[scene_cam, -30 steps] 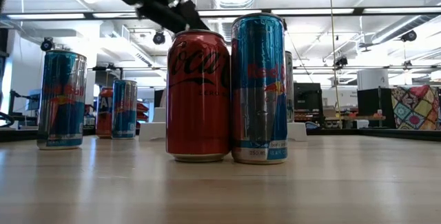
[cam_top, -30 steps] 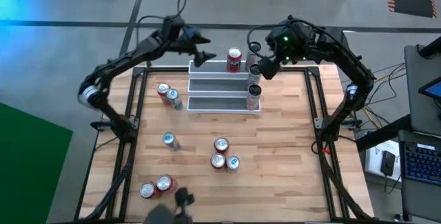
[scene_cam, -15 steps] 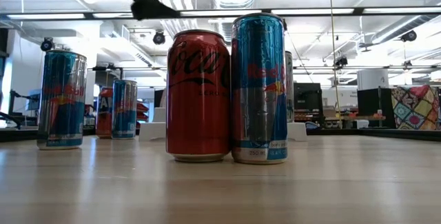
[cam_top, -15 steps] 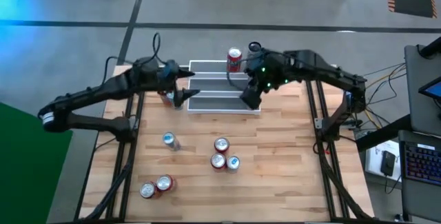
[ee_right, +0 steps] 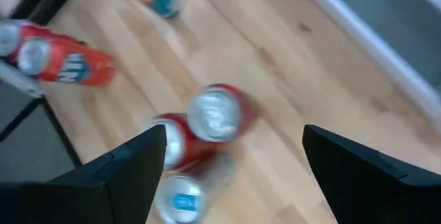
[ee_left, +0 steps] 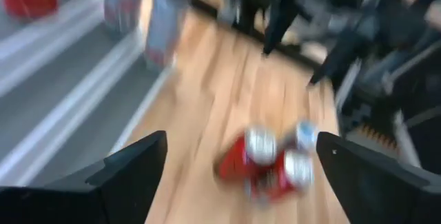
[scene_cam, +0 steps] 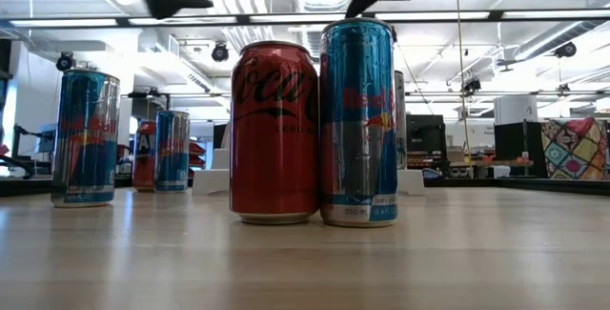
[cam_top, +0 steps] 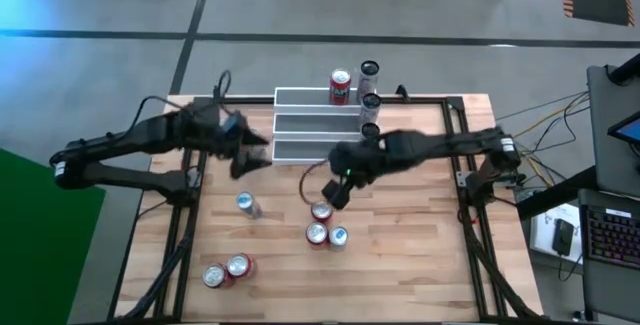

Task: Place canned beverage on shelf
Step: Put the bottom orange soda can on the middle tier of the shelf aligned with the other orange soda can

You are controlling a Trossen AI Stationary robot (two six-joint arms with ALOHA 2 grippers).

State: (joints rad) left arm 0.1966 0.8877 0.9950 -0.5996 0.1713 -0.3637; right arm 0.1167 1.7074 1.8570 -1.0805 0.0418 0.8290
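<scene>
The shelf (cam_top: 310, 123) is a white and grey stepped rack at the table's far side. A red can (cam_top: 340, 87) and three slim cans (cam_top: 369, 102) stand on it. Three upright cans (cam_top: 318, 233) stand together mid-table; the low view shows a red one (scene_cam: 274, 134) and a blue one (scene_cam: 358, 124). My right gripper (cam_top: 333, 197) is open just above and beyond this group (ee_right: 213, 114). My left gripper (cam_top: 253, 159) is open over the table left of the shelf's front, and its wrist view shows the group (ee_left: 269, 158) ahead.
A slim can (cam_top: 246, 204) stands on the table to the left. Two more cans (cam_top: 227, 271) are near the front left corner. Bare wood lies right of the can group. In the low view more cans (scene_cam: 85, 138) stand at the left.
Both grippers have left the shelf's far side and swung toward the table's near edge. The right one has come down over the shelf to the three-can group. The left one has gone to the table left of the shelf's front. Both stay open. No can has moved.
</scene>
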